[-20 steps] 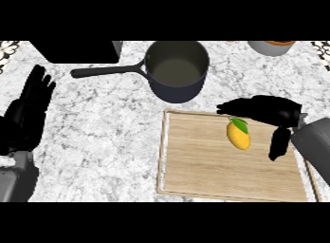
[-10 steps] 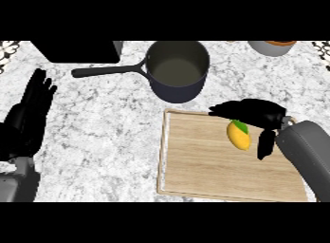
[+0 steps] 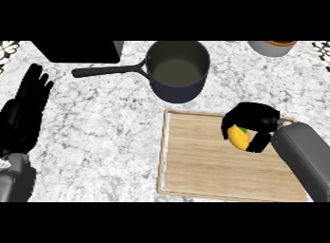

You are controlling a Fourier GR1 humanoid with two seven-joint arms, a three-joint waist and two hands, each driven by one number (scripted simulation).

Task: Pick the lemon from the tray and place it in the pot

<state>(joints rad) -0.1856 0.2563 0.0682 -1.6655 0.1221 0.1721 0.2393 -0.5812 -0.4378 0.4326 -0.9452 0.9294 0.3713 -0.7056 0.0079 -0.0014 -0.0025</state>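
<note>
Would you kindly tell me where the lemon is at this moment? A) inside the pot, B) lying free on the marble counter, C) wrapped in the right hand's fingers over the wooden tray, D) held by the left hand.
C: the right hand curls round the lemon above the wooden tray.

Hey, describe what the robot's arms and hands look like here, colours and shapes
Both forearms are smooth grey cylinders rising from the lower edge, each ending in a black hand: the left hand and the right hand. No cables or markings are visible.
</note>
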